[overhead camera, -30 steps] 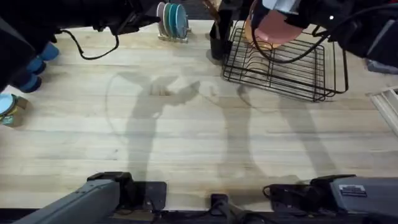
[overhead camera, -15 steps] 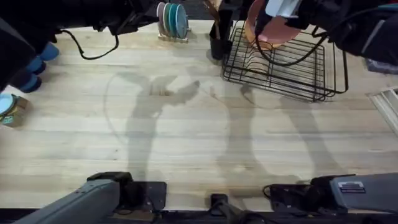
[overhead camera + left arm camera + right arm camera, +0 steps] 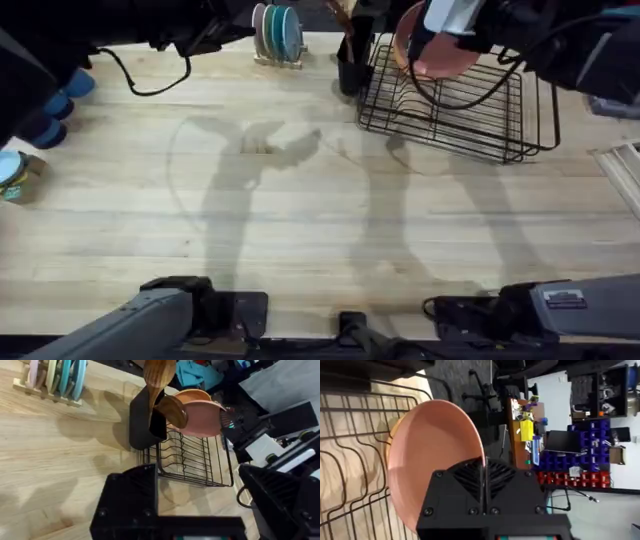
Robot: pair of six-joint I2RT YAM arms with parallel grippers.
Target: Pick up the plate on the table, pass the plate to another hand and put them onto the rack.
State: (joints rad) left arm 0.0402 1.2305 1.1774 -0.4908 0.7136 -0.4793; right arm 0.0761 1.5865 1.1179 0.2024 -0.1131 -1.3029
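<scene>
My right gripper (image 3: 433,42) is shut on the rim of the pink plate (image 3: 440,58) and holds it tilted, nearly on edge, over the far left end of the black wire rack (image 3: 470,110). In the right wrist view the plate (image 3: 432,460) stands with its rim pinched in my right gripper (image 3: 482,467), and the rack's wires (image 3: 350,435) lie just beyond it. From the left wrist view the plate (image 3: 202,419) hangs above the rack (image 3: 192,460). My left gripper (image 3: 205,30) hovers high over the middle of the table's (image 3: 300,220) far edge, just left of the rack.
An orange-tan plate (image 3: 403,38) stands in the rack right behind the pink one. A black holder with wooden spoons (image 3: 350,65) sits against the rack's left side. A small wooden stand with teal and white plates (image 3: 277,35) is further left. A tin (image 3: 15,175) sits at the left edge.
The right gripper has tipped the pink plate more upright and brought it slightly lower, toward the rack's far left end. The left arm has stayed still.
</scene>
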